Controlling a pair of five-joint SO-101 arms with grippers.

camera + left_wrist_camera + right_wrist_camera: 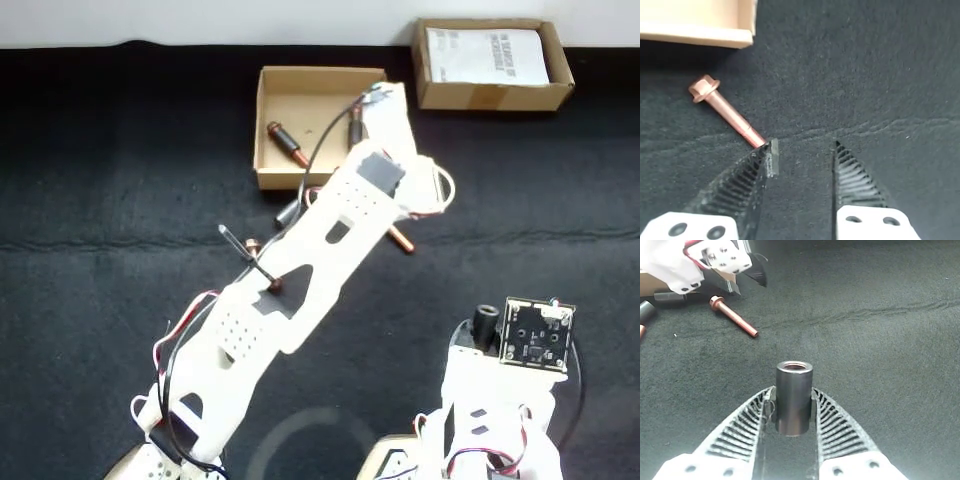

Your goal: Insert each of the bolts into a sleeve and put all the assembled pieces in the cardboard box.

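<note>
A copper bolt (725,112) lies on the black mat just outside the cardboard box (700,35). My left gripper (802,147) hangs open above the mat, one fingertip (765,155) right at the bolt's threaded end. The same bolt (401,240) shows beside the left arm's wrist. My right gripper (794,390) is shut on a dark steel sleeve (795,397), held upright with its bore facing up. That sleeve (487,322) sits near the table's front right. In the cardboard box (268,170) lie two bolts in sleeves.
A second box (493,90) holding a printed sheet stands at the back right. Loose dark sleeves (670,297) lie by the cardboard box, one of them (290,212) beside the left arm. The left arm spans the table's middle diagonally.
</note>
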